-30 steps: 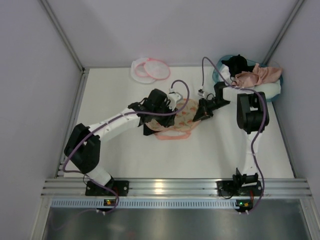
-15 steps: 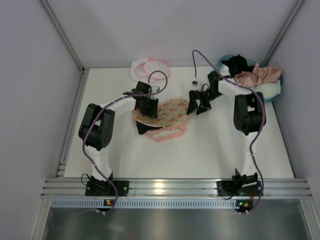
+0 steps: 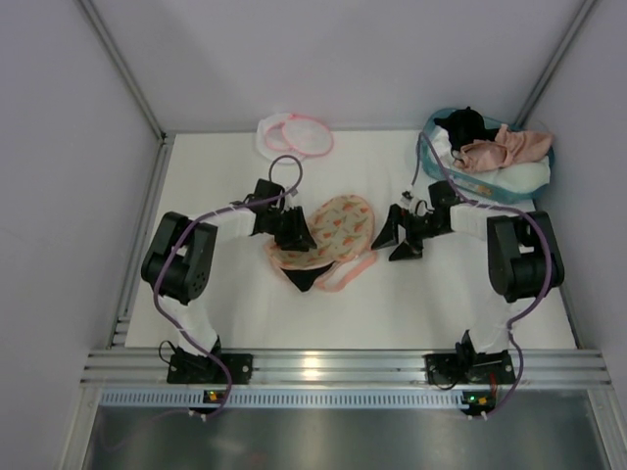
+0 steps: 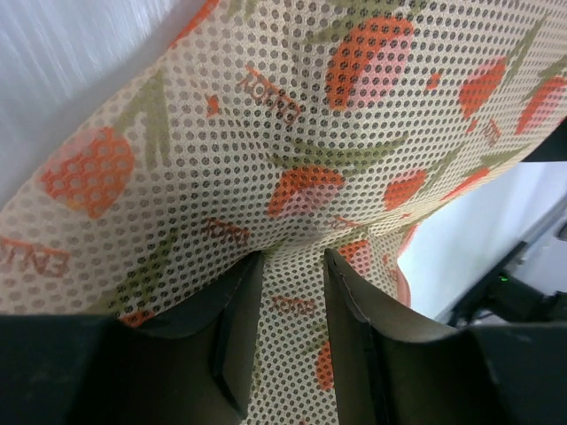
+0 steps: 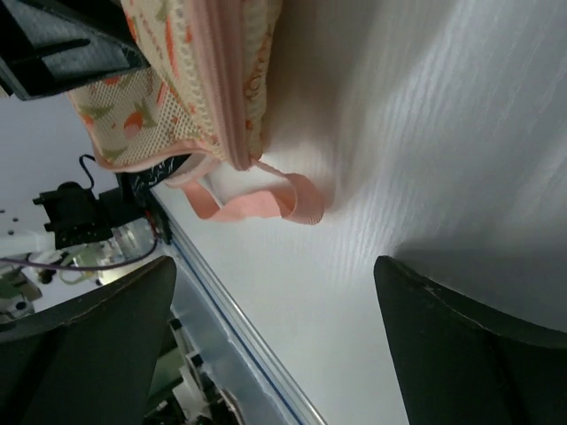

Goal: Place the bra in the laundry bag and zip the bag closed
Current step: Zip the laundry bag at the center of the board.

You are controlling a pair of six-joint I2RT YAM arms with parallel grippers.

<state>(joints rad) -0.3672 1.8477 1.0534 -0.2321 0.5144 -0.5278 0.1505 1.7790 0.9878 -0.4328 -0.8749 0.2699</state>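
My left gripper [image 3: 294, 233] is part open over a fold of the printed mesh piece [image 3: 338, 223] at the middle of the overhead frame. In the left wrist view its two fingers [image 4: 232, 336] stand apart over the strawberry-patterned fabric. My right gripper [image 3: 395, 240] stands wide apart and holds nothing. It hangs just right of that piece, over the bare table [image 3: 441, 294], with the piece's pink strap loop [image 5: 266, 199] lying slack in front of it. The bra [image 3: 505, 147] is partly inside the printed mesh piece between the grippers, its black part sticking out. The laundry bag [image 3: 294, 135] is that printed mesh piece at the middle. I judge the bra to be light, limp and rather slick, so a shallow pinch could slip off it. A grip on one thin strap would let the cups dangle and perhaps snag the bag's edge. I would take it deep in the bunched cups near the centre. The bag looks featherlight and floppy, and likely to slide on the table when pushed. One gripper should pin its pink rim while the other feeds the rest of the bra in. I cannot make out the zip pull from here.
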